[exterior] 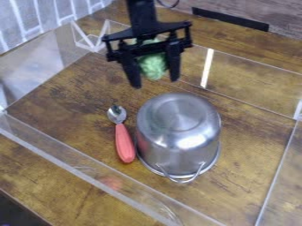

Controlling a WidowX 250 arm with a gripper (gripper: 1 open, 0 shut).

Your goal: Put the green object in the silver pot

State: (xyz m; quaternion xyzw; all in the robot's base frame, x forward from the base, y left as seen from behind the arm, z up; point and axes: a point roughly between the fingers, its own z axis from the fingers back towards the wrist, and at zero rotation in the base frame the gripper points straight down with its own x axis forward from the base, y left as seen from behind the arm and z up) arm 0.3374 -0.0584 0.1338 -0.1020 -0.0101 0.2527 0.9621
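The green object (pixel 153 65), light green and bumpy, hangs in the air between the black fingers (pixel 132 71) of my gripper (pixel 153 70), which is shut on it and points down. It sits above and slightly behind the silver pot (pixel 178 132). The pot stands on the wooden table at centre right, shiny and round, with a wire loop handle at its near side. There is a clear gap between the green object and the pot.
A spoon with a red handle (pixel 123 141) lies just left of the pot, its metal bowl pointing away. Clear plastic walls (pixel 71 168) fence the wooden table on the near and left sides. A white strip (pixel 207 67) shows at the back.
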